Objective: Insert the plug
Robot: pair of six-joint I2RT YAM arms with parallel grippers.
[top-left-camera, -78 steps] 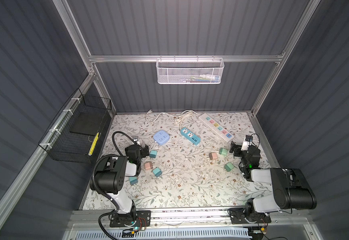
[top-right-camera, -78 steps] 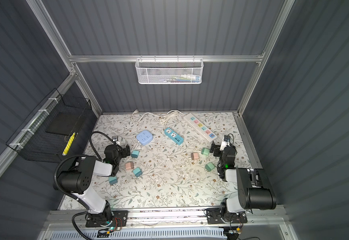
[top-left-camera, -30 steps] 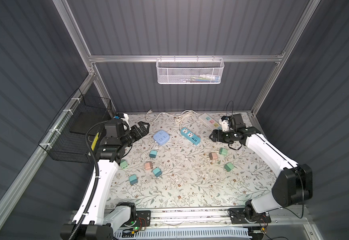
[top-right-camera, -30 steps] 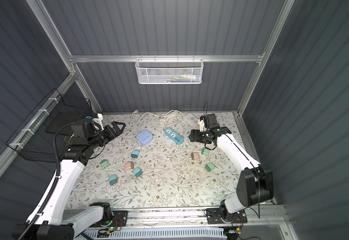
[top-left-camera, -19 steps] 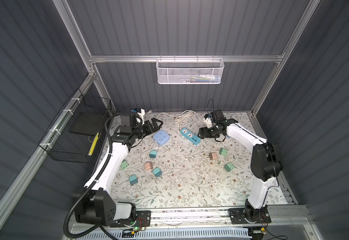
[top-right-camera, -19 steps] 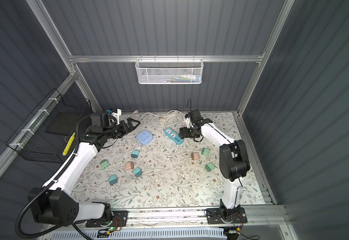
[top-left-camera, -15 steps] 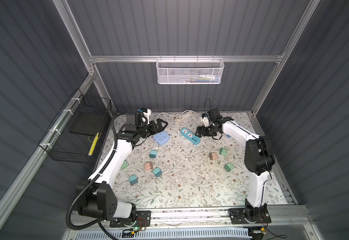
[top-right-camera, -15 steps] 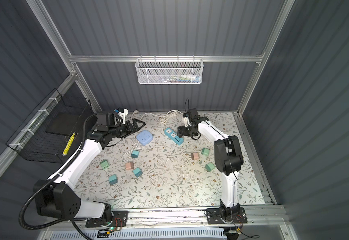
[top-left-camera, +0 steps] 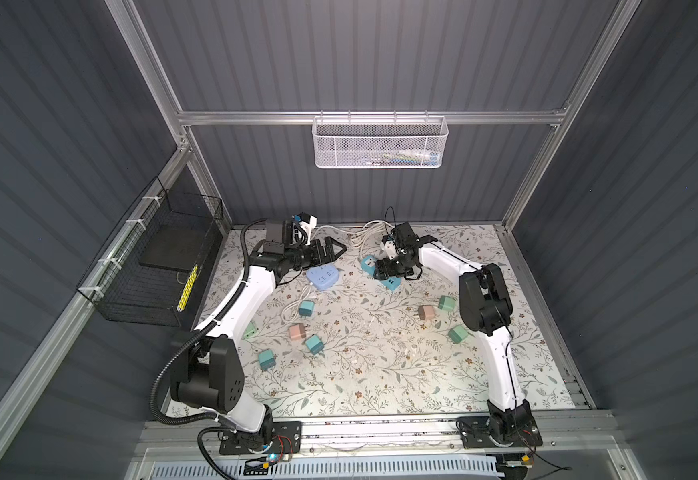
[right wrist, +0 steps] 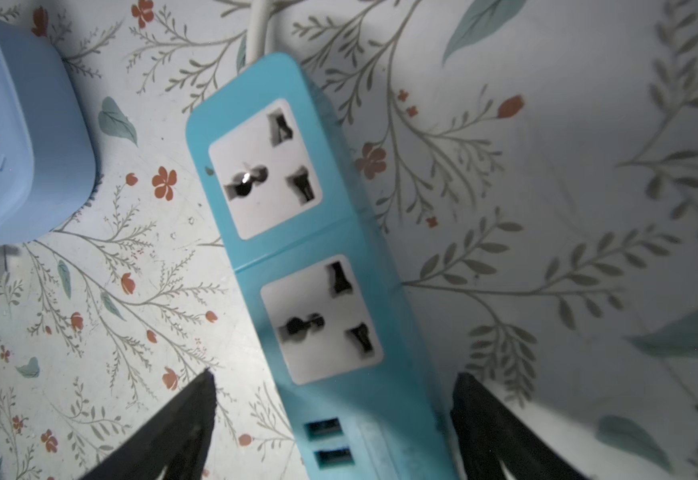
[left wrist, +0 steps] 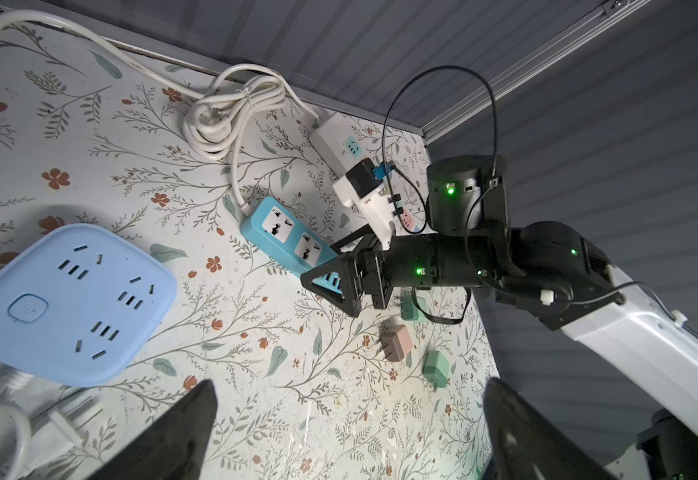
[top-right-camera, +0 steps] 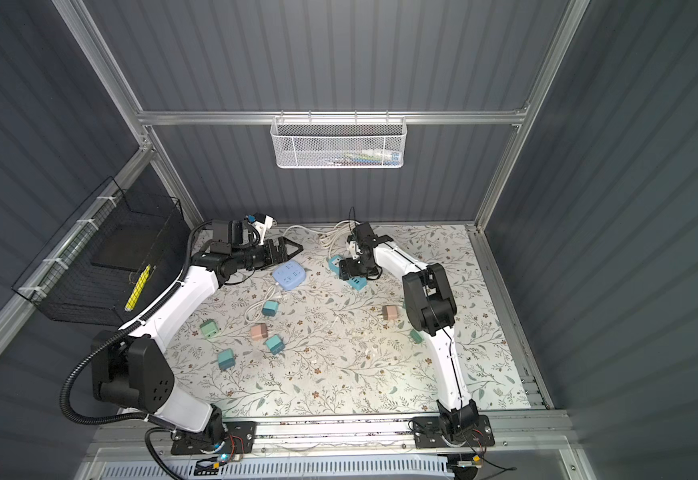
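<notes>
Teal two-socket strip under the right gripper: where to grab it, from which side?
Pinch the teal power strip across its narrow width near the USB ports, from above: it lies flat, long sides parallel, and the open right gripper flanks it there.

The left arm (top-left-camera: 251,291) and right arm (top-left-camera: 443,259) have white shells and black joints. The right gripper (left wrist: 322,266) has black, open-framed triangular fingers (left wrist: 350,286). Green lights (left wrist: 449,190) dot its wrist, where a thin black cable (left wrist: 443,68) loops.

Top views: overhead, far, same floral-printed table (top-left-camera: 380,374).
Left wrist: low, oblique.
Right wrist: close over turquoise plastic power strip (right wrist: 339,237).
</notes>
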